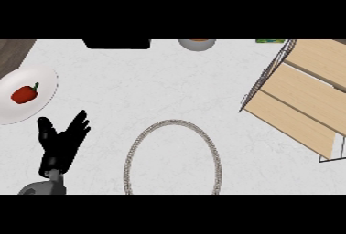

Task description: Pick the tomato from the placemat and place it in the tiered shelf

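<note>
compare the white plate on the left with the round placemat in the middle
The plate is plain white and carries a red vegetable with a green stem; the placemat shows nothing on it. The placemat has a grey textured rim and looks larger than the plate. Both are round and lie flat on the counter.

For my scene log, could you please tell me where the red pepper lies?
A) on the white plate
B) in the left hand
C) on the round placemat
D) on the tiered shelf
A: the red pepper lies on the white plate at the counter's left edge, apart from the round placemat, the tiered shelf and the open left hand.
</note>
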Tool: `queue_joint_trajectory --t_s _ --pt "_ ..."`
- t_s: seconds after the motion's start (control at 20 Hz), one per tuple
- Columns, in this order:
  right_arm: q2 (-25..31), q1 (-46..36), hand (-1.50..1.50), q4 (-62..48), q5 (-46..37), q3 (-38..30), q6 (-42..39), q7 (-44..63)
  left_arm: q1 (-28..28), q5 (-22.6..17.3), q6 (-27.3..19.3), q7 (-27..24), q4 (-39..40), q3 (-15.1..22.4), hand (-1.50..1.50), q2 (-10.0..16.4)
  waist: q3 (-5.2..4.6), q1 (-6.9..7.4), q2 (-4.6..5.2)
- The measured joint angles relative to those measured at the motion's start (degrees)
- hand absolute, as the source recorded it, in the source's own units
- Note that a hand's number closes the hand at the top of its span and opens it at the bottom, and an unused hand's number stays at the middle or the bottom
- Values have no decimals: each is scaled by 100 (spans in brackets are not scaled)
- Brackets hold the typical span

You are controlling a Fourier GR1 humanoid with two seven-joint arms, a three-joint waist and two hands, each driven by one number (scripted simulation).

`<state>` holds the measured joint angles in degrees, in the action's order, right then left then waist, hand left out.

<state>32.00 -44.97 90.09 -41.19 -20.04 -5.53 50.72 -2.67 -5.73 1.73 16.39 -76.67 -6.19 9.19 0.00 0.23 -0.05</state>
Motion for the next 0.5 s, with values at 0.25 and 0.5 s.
queue_joint_trajectory --t_s 0.25,0.5 --pt "-192 -95 -150 101 342 -452 544 -58 15 28 -15 39 -62 31 0 -22 0 -4 -2" --pt "-194 -298 -150 184 670 -904 986 -11 -22 41 -44 63 -81 27 0 -43 0 -12 0"
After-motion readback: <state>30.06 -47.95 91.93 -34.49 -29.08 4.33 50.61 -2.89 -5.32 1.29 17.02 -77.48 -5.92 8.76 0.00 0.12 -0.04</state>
